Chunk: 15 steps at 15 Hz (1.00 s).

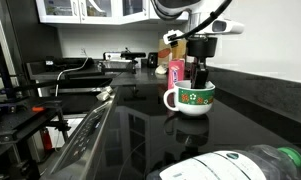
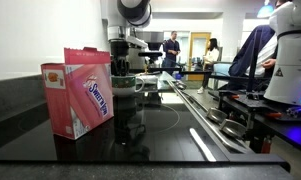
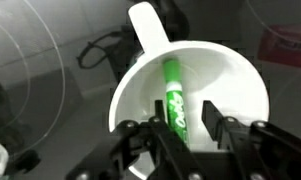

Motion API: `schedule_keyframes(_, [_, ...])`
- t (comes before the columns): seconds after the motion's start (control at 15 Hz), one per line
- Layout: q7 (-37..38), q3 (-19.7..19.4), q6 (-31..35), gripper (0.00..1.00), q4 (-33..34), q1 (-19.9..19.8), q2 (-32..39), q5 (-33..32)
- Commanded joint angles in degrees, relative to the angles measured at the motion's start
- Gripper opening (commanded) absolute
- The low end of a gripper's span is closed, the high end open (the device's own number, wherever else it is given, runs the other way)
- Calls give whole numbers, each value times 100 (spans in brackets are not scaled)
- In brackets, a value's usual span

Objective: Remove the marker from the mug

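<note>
The white mug (image 1: 190,99) with a green patterned band stands on the black stove top, its handle toward the stove's front edge. In the wrist view I look straight down into the mug (image 3: 230,75), and the green marker (image 3: 174,92) leans inside it. My gripper (image 3: 182,120) is open, its two black fingers lowered into the mug, one on each side of the marker; the left finger is close to it and a gap shows on the right. In both exterior views the gripper (image 1: 198,78) (image 2: 122,68) hangs directly over the mug (image 2: 128,86).
A tall pink container (image 1: 176,70) stands just behind the mug. A pink box (image 2: 78,92) stands on the stove top in the foreground. A plastic bottle with a green cap (image 1: 240,165) lies near the camera.
</note>
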Motion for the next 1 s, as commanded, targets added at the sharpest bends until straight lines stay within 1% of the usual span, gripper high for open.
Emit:
schedule_keyframes(0.0, [231, -65, 16, 14, 30, 36, -29, -70])
schedule_keyframes(0.07, [244, -78, 23, 5, 6, 37, -57, -72])
schedule_keyframes(0.13, [251, -98, 29, 1, -19, 47, -95, -93])
schedule_keyframes(0.27, [299, -149, 44, 5, -81, 75, -185, -150])
schedule_keyframes(0.4, [421, -206, 94, 5, -231, 134, -379, -247])
schedule_keyframes(0.53, [584, -269, -5, 5, -451, 227, -707, -431])
schedule_keyframes(0.67, [436, -184, -292, 5, -738, 216, -1136, -544])
schedule_keyframes(0.73, [466, -209, -497, 5, -918, 284, -1397, -699])
schedule_keyframes(0.8, [653, -313, -574, 5, -1102, 425, -1633, -1015])
schedule_keyframes(0.93, [539, -249, -1127, 5, -1372, 532, -2096, -1544])
